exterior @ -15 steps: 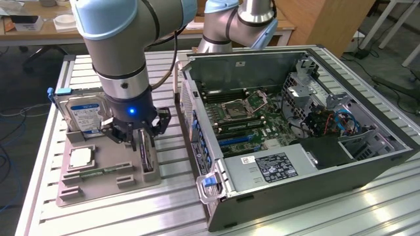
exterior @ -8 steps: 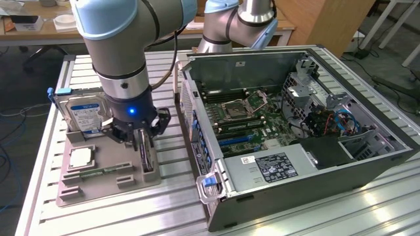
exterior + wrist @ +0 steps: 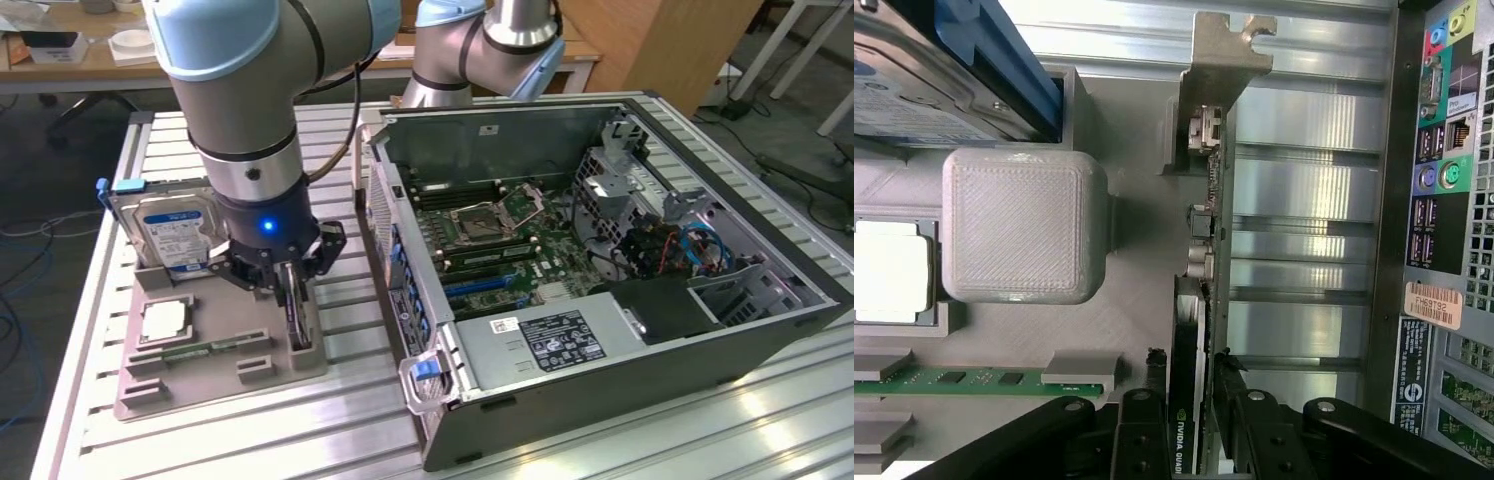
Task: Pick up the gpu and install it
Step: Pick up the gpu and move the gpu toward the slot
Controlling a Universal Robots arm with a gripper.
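The gpu (image 3: 299, 318) is a thin dark card with a silvery end bracket (image 3: 1219, 50). It stands on edge in a slot of the grey holder tray (image 3: 200, 385), at the exterior view's left. My gripper (image 3: 290, 295) has come down over it from above. In the wrist view the gripper (image 3: 1189, 362) straddles the gpu (image 3: 1206, 260), one dark finger (image 3: 1154, 365) pressed against each side of the card. The jaws are closed on the card's faces. The open computer case (image 3: 601, 250) lies beside the tray, with its motherboard slots (image 3: 481, 285) exposed.
The tray also holds a silver hard drive with a blue label (image 3: 167, 230), a processor chip (image 3: 163, 318) and a green memory stick (image 3: 200, 350). A grey block (image 3: 1024, 225) rises next to the card. The case's rear wall (image 3: 400, 260) stands close to the gripper. A second arm's base (image 3: 481, 50) is behind the case.
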